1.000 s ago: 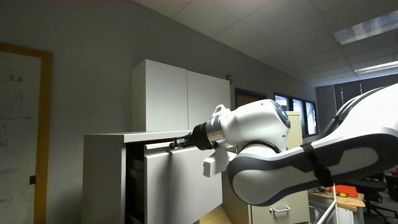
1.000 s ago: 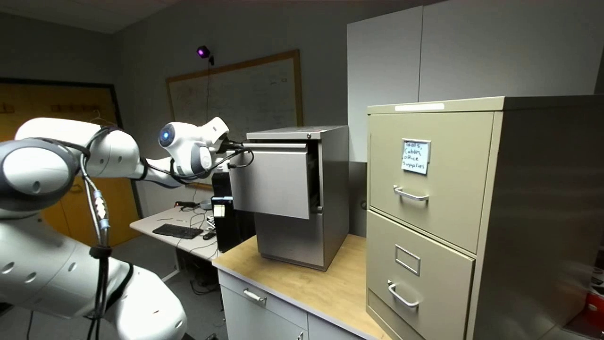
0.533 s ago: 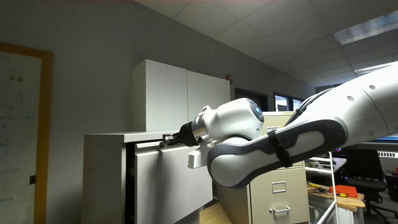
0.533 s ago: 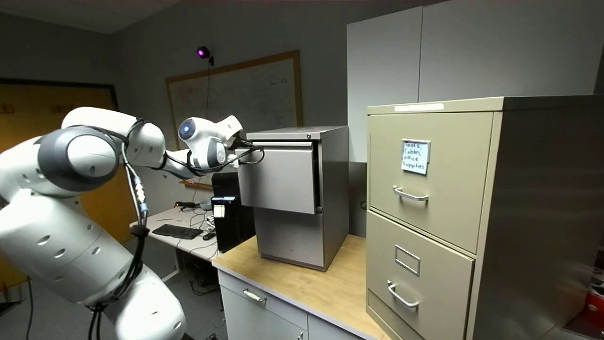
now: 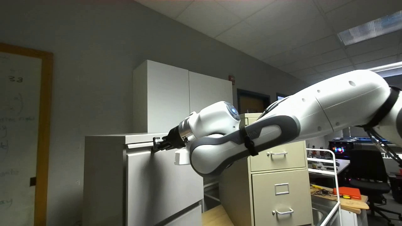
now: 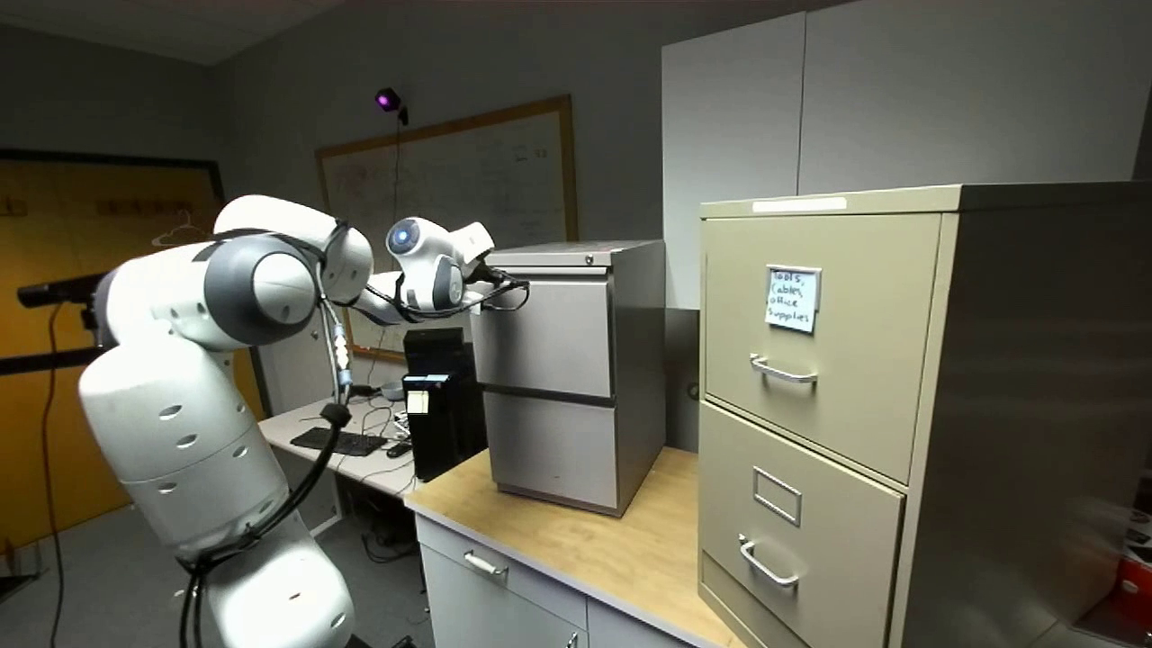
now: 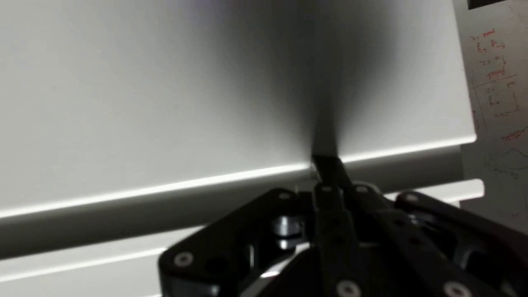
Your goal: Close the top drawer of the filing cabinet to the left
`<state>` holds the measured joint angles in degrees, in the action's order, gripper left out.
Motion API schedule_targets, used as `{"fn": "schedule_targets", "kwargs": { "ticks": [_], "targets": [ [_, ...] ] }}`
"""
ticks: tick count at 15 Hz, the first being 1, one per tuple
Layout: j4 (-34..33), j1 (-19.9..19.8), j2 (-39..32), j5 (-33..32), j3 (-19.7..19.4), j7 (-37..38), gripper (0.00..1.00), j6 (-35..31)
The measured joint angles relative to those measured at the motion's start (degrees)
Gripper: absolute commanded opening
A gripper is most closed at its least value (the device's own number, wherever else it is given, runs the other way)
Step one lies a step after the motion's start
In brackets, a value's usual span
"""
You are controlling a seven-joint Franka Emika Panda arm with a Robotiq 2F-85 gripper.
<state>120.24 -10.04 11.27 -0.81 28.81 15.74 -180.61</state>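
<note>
Left of centre, low in an exterior view: top drawer [image 5: 169,185], one, wide, light grey, flat-fronted. Housed in filing cabinet [image 6: 641,360], centre of frame in an exterior view, standing on a wooden worktop [image 6: 580,542]. In both exterior views the front appears flush with its frame, or nearly; a last sliver of gap cannot be ruled out.

Gripper [image 7: 326,161], one, black: low in the wrist view, right of centre. Fingers [image 7: 331,171] clenched together, nothing seen between them; tips at the drawer front's upper edge, the bright line crossing that view, seemingly touching it.

Handling, as judged: metal by its look; stiff, not fragile. Weight unknown, contents hidden; a loaded drawer would be heavy to start yet should roll on its slides. Face smooth; the tips may skid if pushed aslant.

Hold, as judged: no projecting handle shows on the front; a dark groove [image 7: 144,213] runs along its top, fit for pulling. Closing asks for no grasp, only a straight push. The tips lie high and left of the front's middle in an exterior view; a spot nearer mid-width would lessen twisting. Remaining work, if any: a firm press to seat it.
</note>
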Motion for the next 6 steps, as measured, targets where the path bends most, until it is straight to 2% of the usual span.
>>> {"fn": "schedule_targets", "kwargs": {
  "ticks": [3, 6],
  "targets": [
    [-4.88, 0.05, -4.75, -0.57, 0.01, -0.44, 0.0, 2.08],
    [-6.88, 0.09, -4.96, -0.56, 0.01, -0.45, 0.0, 6.22]
  ]
}}
